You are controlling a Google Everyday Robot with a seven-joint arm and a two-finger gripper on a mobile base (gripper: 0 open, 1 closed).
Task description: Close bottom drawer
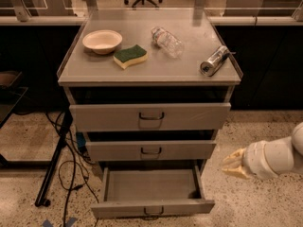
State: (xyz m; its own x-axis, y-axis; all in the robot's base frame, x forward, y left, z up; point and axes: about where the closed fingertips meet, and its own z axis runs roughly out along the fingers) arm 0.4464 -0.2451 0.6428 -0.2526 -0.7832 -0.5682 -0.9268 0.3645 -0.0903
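Drawers stack three high in a grey metal cabinet under a flat counter [189, 72]. The bottom drawer [182, 206] is the lowest of them and stands pulled well out toward the camera, so its bare grey floor shows behind the short front panel. A small dark wire handle [151, 212] sits at the middle of that panel. The middle drawer [189, 150] above it is out only a little, with a dark gap over its top edge. The top drawer [189, 117], the tallest front, also juts slightly forward under the counter's edge.

The pincer [233, 163] hangs to the right of the cabinet at about the height of the bottom drawer's open box. Its yellowish tip points left toward the cabinet's right side and touches nothing. Whether it is open or closed cannot be told from this angle. The white arm [274, 157] behind it runs off the right edge.

On the counter, a pale bowl [102, 41] stands at the back left. A green and yellow sponge [130, 56] lies just beside it to the right. A clear plastic bottle [167, 41] lies on its side near the back middle. A metal can [214, 60] lies on its side by the right edge. Dark cables [71, 174] trail over the speckled floor [255, 207] left of the cabinet.
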